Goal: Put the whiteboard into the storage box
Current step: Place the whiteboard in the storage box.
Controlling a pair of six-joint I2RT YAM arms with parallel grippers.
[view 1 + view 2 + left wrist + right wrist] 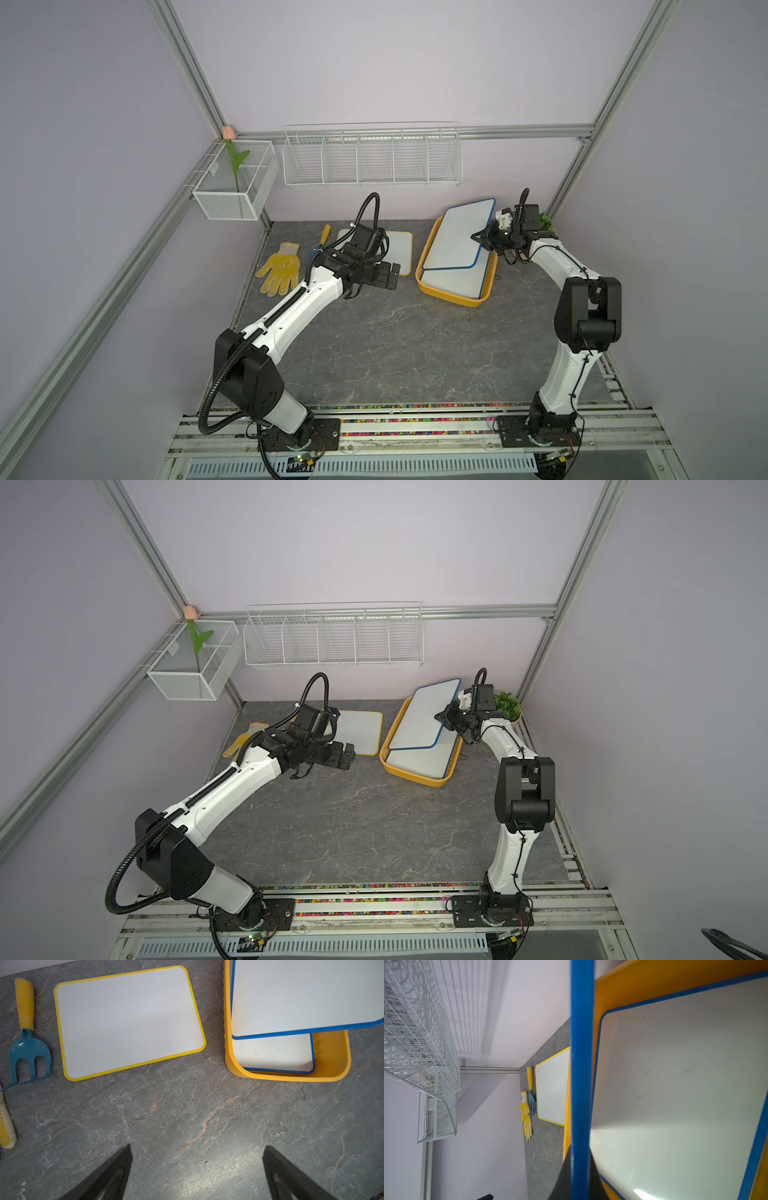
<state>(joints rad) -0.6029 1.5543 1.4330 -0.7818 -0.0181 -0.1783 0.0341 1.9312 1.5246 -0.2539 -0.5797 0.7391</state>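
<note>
The yellow-orange storage box (451, 297) (415, 777) (291, 1078) stands at the back right of the table. One blue-rimmed whiteboard (453, 280) (270, 1053) (675, 1084) lies flat inside it. My right gripper (478, 241) (441, 719) (581, 1151) is shut on the edge of a second blue-rimmed whiteboard (461, 237) (424, 717) (301, 997), held tilted above the box. A yellow-rimmed whiteboard (399, 253) (359, 733) (128, 1022) lies on the table left of the box. My left gripper (392, 276) (347, 756) (197, 1147) hovers open in front of it, holding nothing.
A yellow glove (280, 270) and a blue garden fork (27, 1043) with a yellow handle lie at the far left. A white mesh basket (235, 183) and a long wire rack (372, 158) hang on the walls. A small green plant (507, 704) sits behind the right arm.
</note>
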